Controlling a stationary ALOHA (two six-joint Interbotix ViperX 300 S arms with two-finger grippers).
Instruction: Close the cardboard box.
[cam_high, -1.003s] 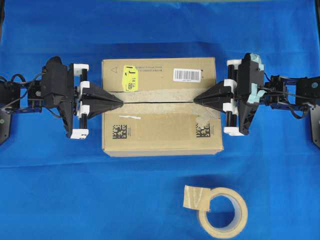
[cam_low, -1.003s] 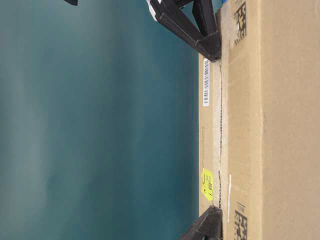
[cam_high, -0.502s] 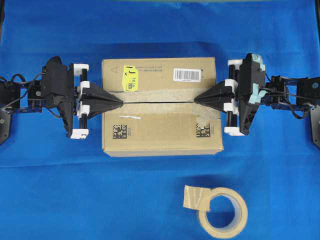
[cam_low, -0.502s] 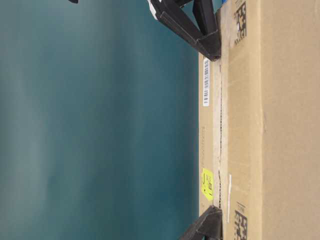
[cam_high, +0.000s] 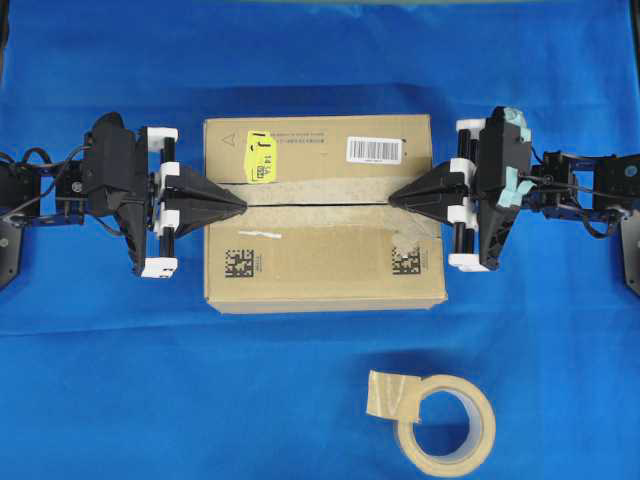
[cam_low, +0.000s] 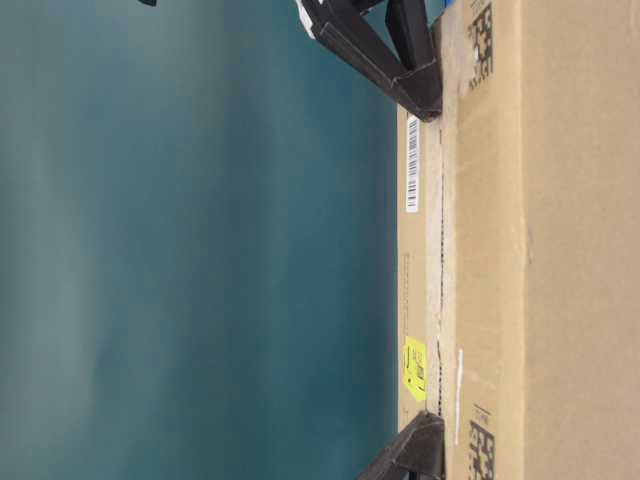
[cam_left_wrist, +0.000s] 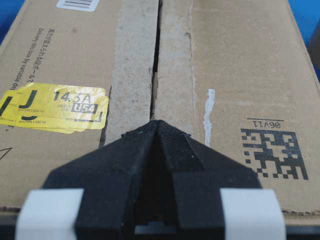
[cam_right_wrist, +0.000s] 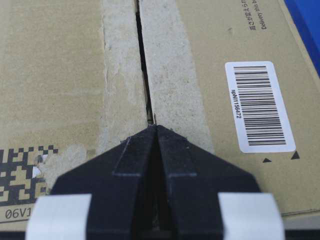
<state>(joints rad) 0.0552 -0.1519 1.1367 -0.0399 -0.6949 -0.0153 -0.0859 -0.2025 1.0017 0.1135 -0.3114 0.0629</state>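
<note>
The cardboard box (cam_high: 320, 245) lies mid-table with its two long top flaps folded flat, meeting at a narrow dark seam (cam_left_wrist: 155, 55) between strips of old tape residue. A yellow sticker (cam_high: 260, 156) and a white barcode label (cam_high: 375, 150) mark the far flap. My left gripper (cam_high: 243, 204) is shut, its tip resting on the seam at the box's left end (cam_left_wrist: 156, 122). At the right end my right gripper (cam_high: 392, 201) is shut too, tip on the seam (cam_right_wrist: 155, 127). The table-level view shows the box (cam_low: 560, 250) side-on with both tips on its top.
A beige tape roll (cam_high: 445, 424) with a loose end lies on the blue cloth (cam_high: 130, 380) in front of the box, right of centre. Both arms reach in from the left and right table edges.
</note>
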